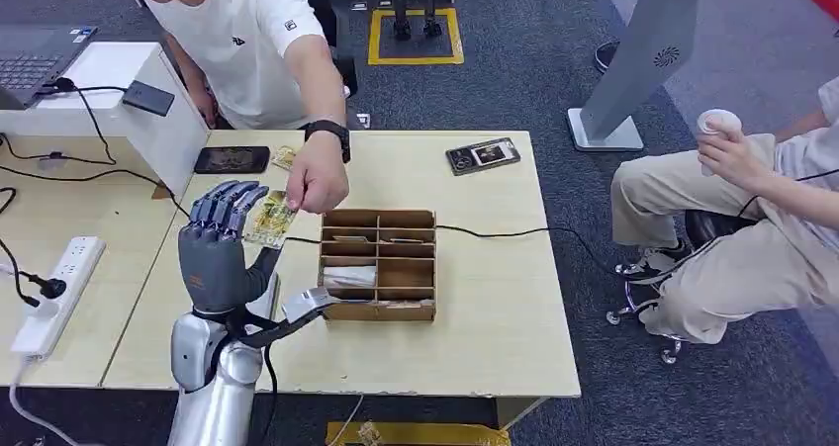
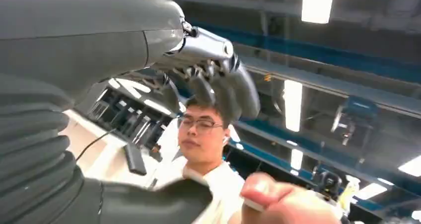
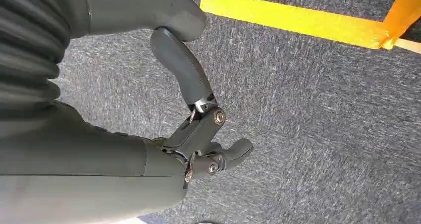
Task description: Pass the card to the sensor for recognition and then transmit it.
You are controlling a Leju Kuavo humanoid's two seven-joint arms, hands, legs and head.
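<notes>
My left hand (image 1: 220,248) is raised over the table's left part, fingers upright and spread, thumb held apart below. A yellowish patterned card (image 1: 270,219) stands against its fingertips. A person's hand (image 1: 318,177), reaching from across the table, pinches the card's far edge. In the left wrist view my left hand's fingers (image 2: 223,85) curve in front of the person, and a blurred fingertip of the person (image 2: 278,199) is near my thumb. A black phone lies at the table's far side. My right hand (image 3: 198,134) hangs over grey carpet, holding nothing.
A wooden divided box (image 1: 378,264) sits mid-table with a cable running to it. A black phone (image 1: 232,159) and another card (image 1: 284,156) lie at the far left. A power strip (image 1: 57,290) rests on the left desk. A second person (image 1: 752,219) sits to the right.
</notes>
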